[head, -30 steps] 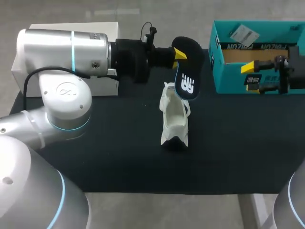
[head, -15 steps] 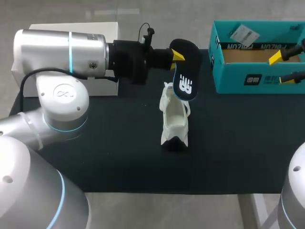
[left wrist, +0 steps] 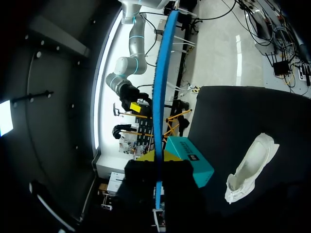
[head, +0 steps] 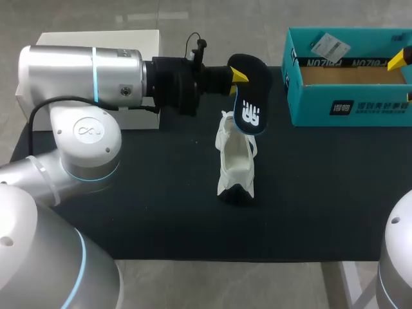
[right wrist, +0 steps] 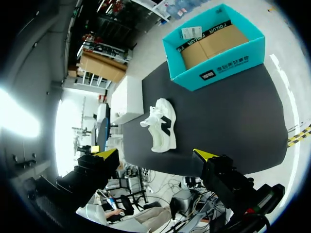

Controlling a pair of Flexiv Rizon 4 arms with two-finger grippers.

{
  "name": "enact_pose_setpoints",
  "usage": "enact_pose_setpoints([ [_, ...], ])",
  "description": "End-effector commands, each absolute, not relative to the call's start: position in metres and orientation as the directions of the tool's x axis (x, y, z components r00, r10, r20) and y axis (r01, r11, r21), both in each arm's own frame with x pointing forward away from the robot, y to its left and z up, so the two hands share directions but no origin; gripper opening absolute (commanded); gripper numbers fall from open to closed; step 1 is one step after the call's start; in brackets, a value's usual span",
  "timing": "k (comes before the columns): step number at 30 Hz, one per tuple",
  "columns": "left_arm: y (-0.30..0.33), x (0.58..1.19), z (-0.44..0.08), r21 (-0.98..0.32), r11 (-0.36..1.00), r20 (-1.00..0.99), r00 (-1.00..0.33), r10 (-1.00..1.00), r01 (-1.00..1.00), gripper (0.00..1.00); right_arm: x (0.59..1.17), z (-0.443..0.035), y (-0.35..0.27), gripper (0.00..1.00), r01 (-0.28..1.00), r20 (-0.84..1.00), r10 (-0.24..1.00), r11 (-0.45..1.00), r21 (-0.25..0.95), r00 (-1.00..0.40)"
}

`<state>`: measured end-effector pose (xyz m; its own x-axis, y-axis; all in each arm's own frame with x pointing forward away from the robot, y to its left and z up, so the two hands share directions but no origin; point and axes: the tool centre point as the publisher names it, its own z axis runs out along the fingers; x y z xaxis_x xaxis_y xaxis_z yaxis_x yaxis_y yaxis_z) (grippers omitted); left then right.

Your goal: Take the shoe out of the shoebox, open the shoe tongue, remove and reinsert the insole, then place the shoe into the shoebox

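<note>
A white shoe [head: 236, 161] lies on the black table mat [head: 161, 206], toe toward the back edge. Above its toe end my left gripper [head: 235, 74] is shut on a dark insole [head: 251, 96] with a white logo, which hangs down toward the shoe opening. In the left wrist view the insole [left wrist: 159, 97] shows edge-on as a blue strip running out from the gripper [left wrist: 158, 167], with the shoe [left wrist: 250, 167] off to one side. The open teal shoebox [head: 347, 71] stands at the back right. My right gripper [head: 405, 78] is open at the view's right edge, high above the table [right wrist: 155, 155].
A white box [head: 96, 37] stands at the back left, partly behind my left arm. From the right wrist view the shoe [right wrist: 160, 126], teal shoebox [right wrist: 214, 43] and white box [right wrist: 127, 99] all lie far below.
My right gripper has pulled away from the front of the shoebox to the right, almost out of the head view. The left gripper with the insole has barely shifted.
</note>
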<state>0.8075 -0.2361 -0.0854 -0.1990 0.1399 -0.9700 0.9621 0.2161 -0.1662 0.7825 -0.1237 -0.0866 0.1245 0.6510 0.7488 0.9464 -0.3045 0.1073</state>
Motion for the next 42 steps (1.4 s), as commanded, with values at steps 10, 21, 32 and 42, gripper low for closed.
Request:
enact_pose_setpoints([
  [10,-0.247,0.813,-0.077,-0.217,0.291,-0.964,-0.251,0.085,0.932,0.00,0.767,-0.085,-0.119,1.00,0.876,0.734,0.660,-0.438,0.201,0.162],
  [21,-0.247,0.813,-0.077,-0.217,0.291,-0.964,-0.251,0.085,0.932,0.00,0.767,-0.085,-0.119,1.00,0.876,0.734,0.660,-0.438,0.201,0.162],
  [32,-0.247,0.813,-0.077,-0.217,0.291,-0.964,-0.251,0.085,0.932,0.00,0.767,-0.085,-0.119,1.00,0.876,0.734,0.660,-0.438,0.201,0.162],
  [42,-0.239,0.800,-0.091,-0.262,0.258,-0.933,-0.312,0.179,0.930,0.00,0.767,-0.085,-0.119,1.00,0.876,0.734,0.660,-0.438,0.201,0.162],
])
